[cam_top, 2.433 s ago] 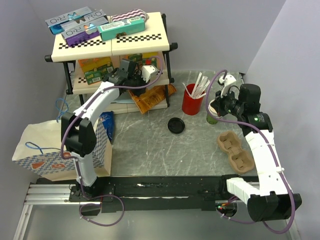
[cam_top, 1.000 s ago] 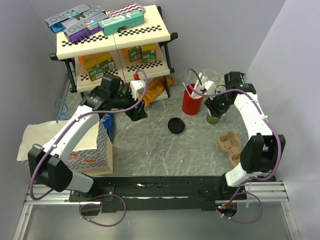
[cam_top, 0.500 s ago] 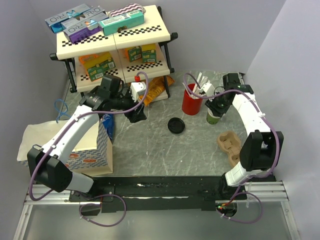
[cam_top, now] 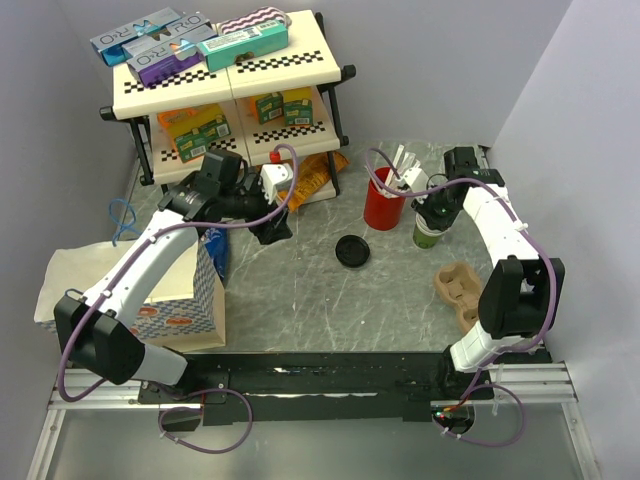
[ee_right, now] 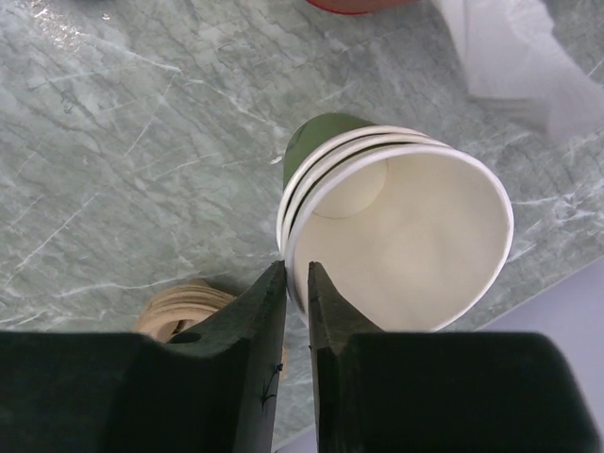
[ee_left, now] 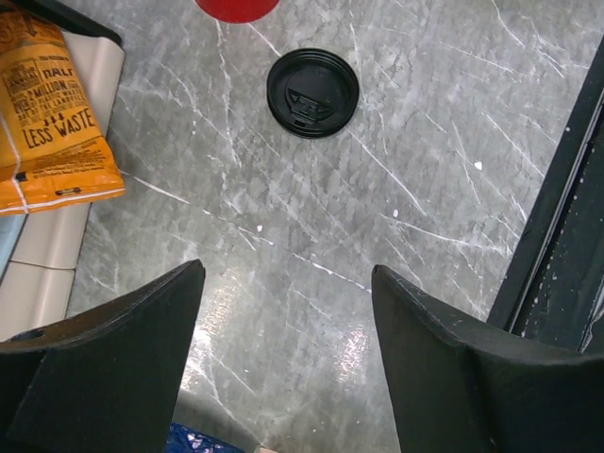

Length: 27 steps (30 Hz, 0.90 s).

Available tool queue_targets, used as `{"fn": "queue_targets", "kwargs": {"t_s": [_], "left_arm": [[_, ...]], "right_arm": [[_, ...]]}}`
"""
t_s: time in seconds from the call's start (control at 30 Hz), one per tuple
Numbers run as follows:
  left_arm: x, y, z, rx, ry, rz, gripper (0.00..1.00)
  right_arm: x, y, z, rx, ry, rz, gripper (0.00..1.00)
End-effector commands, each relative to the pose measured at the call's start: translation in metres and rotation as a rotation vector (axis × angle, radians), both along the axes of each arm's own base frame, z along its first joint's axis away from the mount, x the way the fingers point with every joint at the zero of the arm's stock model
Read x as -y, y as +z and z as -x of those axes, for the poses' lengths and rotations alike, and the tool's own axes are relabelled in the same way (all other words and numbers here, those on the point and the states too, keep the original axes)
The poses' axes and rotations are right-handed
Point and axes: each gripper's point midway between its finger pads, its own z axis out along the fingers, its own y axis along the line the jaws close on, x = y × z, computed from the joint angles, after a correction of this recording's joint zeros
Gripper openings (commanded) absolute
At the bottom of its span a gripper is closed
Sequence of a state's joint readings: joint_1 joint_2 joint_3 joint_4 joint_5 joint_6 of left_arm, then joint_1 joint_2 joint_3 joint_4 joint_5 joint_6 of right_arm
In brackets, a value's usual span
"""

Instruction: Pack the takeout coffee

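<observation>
A stack of green paper cups (cam_top: pixel 426 234) stands right of the red cup; its top cup (ee_right: pixel 406 245) shows a cream inside. My right gripper (ee_right: pixel 297 269) comes down on the near rim, one finger inside and one outside, nipping the cup wall; from above it (cam_top: pixel 433 214) sits right over the stack. The round black lid (cam_top: pixel 352 251) lies flat on the marble, apart from the cups. My left gripper (ee_left: pixel 288 269) hovers open above bare tabletop, the lid (ee_left: pixel 312 92) ahead of its fingers, nothing between them.
A red cup (cam_top: pixel 383 205) of white sticks stands left of the green stack. A brown cardboard cup carrier (cam_top: pixel 468 298) lies near the right arm. A paper bag (cam_top: pixel 120 300) stands at left, a stocked shelf (cam_top: pixel 230 85) at the back, and an orange packet (ee_left: pixel 52 123) beside it.
My right gripper's jaws have come down onto the green cup's rim. The left arm has drifted slightly and is now open.
</observation>
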<state>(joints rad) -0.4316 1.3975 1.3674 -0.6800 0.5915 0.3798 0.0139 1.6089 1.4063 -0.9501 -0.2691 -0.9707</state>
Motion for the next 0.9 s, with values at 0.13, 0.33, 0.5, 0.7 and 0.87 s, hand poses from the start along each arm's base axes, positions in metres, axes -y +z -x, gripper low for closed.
{"fn": "queue_targets", "kwargs": {"t_s": [0.13, 0.33, 0.5, 0.7, 0.87], "left_arm": [[0.003, 0.022, 0.0, 0.056, -0.022, 0.024, 0.77], [0.003, 0.021, 0.0, 0.058, -0.027, 0.016, 0.78], [0.003, 0.019, 0.002, 0.048, -0.033, 0.017, 0.78], [0.002, 0.015, 0.004, 0.049, -0.043, 0.007, 0.78], [0.003, 0.012, 0.003, 0.044, -0.036, 0.013, 0.78]], "right_arm": [[0.003, 0.015, -0.014, 0.051, 0.001, 0.014, 0.11], [0.004, 0.022, -0.016, 0.077, -0.008, 0.015, 0.05], [0.004, 0.03, -0.019, 0.105, -0.025, 0.01, 0.0], [0.007, 0.044, -0.023, 0.13, -0.042, 0.019, 0.0], [0.01, 0.06, -0.025, 0.174, -0.064, 0.036, 0.0]]}}
